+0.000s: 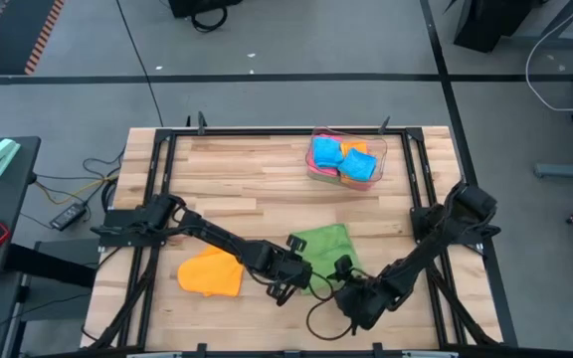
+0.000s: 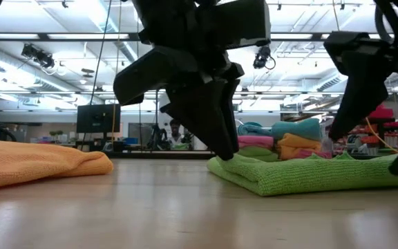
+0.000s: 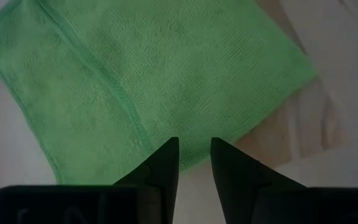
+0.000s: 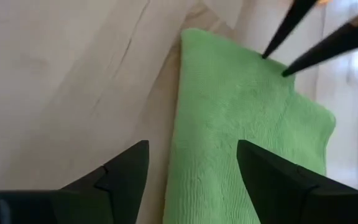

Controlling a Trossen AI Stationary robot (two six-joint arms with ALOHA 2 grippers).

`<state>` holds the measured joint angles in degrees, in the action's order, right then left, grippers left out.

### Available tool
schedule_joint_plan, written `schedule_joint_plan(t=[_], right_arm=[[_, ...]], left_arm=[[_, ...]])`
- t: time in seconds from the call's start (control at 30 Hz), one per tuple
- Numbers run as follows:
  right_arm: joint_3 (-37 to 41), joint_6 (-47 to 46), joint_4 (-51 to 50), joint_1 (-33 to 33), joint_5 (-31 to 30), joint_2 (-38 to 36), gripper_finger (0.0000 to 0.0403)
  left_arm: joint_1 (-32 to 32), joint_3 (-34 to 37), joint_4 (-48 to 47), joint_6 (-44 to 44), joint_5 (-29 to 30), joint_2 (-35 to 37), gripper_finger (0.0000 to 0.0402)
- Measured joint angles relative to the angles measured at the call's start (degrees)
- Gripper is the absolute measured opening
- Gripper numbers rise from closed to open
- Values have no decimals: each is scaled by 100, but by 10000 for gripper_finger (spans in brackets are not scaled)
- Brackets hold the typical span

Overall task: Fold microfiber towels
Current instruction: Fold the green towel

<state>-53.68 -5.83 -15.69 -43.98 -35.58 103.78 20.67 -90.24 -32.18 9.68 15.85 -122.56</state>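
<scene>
Pale butcher-block table (image 1: pixel 257 179) under workshop lights. The green towel (image 1: pixel 324 246) lies folded double near the front edge, nap ribbed, hems stitched. Left gripper (image 3: pixel 194 163), fingers narrowly parted and empty, sits at one corner. Right gripper (image 4: pixel 192 165) hangs spread wide over the opposite edge, holding nothing. Judgement: second fold pending; next needs a pinch. Orange towel (image 1: pixel 211 273) crumpled left; others stacked in the clear tray (image 1: pixel 381 151).

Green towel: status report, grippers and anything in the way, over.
Left gripper narrowly open at green towel edge. Right gripper open, empty, over its other end. Towel folded flat on table. Nothing blocking.
</scene>
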Motion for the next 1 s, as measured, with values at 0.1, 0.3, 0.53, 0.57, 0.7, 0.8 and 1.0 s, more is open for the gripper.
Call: schedule_joint_plan(t=[0.1, 0.3, 0.53, 0.57, 0.7, 0.8, 1.0], right_arm=[[-193, 198, -103, -5, -122, 298, 246], [-290, -312, -1148, -87, -313, 303, 236], [-279, -660, -2402, -416, -196, -567, 233], [-254, -739, -2573, -442, -198, -701, 233], [48, -1341, -2803, -442, -209, -1184, 233], [322, -1763, -2708, -375, -236, -1483, 233], [1008, -2057, -2369, -415, -233, -1680, 233]], left_arm=[[4, 0, 73, -6, -4, 0, 103], [83, 0, 42, -3, 0, -2, 103], [318, 0, 30, 667, 290, -2, 104], [368, 0, 42, 839, 435, -2, 105], [528, 0, 58, 1588, 977, -4, 126], [568, -2, 85, 1827, 1021, -72, 159], [586, -7, 223, 1531, 1003, -149, 214]])
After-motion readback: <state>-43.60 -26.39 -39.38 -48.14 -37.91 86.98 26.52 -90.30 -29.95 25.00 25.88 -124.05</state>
